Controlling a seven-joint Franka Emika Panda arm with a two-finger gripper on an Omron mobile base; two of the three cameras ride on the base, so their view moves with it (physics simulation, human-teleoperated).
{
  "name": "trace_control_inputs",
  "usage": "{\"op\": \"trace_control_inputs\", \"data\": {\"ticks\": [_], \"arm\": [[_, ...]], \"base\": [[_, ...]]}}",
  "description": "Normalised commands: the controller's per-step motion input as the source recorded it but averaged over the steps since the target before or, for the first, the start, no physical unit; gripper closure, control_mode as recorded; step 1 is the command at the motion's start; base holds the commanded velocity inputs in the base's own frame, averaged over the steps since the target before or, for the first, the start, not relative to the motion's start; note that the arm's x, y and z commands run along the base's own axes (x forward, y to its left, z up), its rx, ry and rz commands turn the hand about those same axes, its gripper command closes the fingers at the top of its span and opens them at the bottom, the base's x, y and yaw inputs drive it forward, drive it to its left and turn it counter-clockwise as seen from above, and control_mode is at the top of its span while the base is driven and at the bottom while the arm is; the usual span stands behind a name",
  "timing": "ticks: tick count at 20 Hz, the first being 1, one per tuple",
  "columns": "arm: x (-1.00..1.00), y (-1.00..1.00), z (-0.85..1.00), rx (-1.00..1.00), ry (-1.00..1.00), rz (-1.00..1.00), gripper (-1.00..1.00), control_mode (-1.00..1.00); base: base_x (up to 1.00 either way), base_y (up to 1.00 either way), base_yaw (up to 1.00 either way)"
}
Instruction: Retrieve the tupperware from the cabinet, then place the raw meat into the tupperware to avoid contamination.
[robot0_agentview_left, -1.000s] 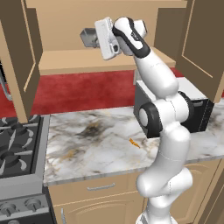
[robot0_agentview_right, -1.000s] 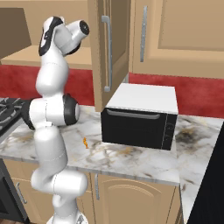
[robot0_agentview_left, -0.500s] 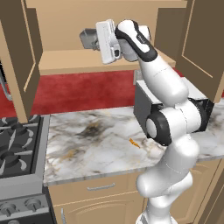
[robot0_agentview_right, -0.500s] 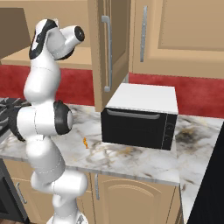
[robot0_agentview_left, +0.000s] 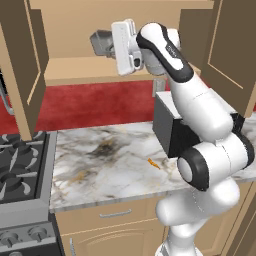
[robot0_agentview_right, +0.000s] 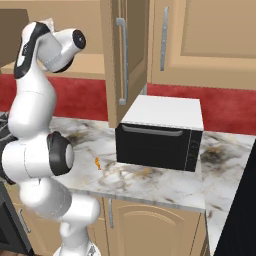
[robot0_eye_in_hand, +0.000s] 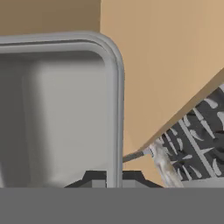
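Moved since a second ago: arm's elbow has swung nearer the base cameras, and its upper link now leans back over the counter; tupperware and hand sit at nearly the same spot in front of the open cabinet.
Gripper (robot0_agentview_left: 111, 44): jaws pinched fully in on the tupperware's thin wall; in the hand view the dark fingertips (robot0_eye_in_hand: 131, 177) straddle the rim at 6 o'clock.
Tupperware (robot0_agentview_left: 101, 43): translucent grey tray, held tipped on its side in the air just above the front edge of the cabinet shelf; hand view shows its rounded corner at 12 o'clock and the hollow inside spreading toward 9 o'clock.
Cabinet (robot0_agentview_left: 75, 70): both doors swung wide, plain wooden shelf inside.
Raw meat (robot0_agentview_left: 153, 163): small orange sliver lying on the marble counter (robot0_agentview_left: 100, 165), just beside the microwave's lower left corner, at about 5 o'clock from the tupperware and well below it.
Microwave (robot0_agentview_right: 161, 133): black box, white top, standing on the counter under the right cabinet door.
Stove (robot0_agentview_left: 20, 170): dark burners at the counter's left end.
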Motion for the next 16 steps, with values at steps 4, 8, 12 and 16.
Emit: {"op": "trace_control_inputs", "data": {"ticks": [4, 8, 12, 16], "arm": [[-0.97, 0.00, 0.00, 0.00, 0.01, 0.00, 1.00, -1.00], [-1.00, 0.00, 0.00, 0.00, 0.00, 0.00, 1.00, -1.00], [-1.00, -0.02, -0.01, 0.00, 0.00, 0.00, 1.00, -1.00], [-0.85, -0.10, -0.05, 0.02, 0.00, -0.03, 1.00, -1.00]], "base": [[0.00, 0.00, 0.00], [0.00, 0.00, 0.00], [0.00, 0.00, 0.00], [0.00, 0.00, 0.00]]}}
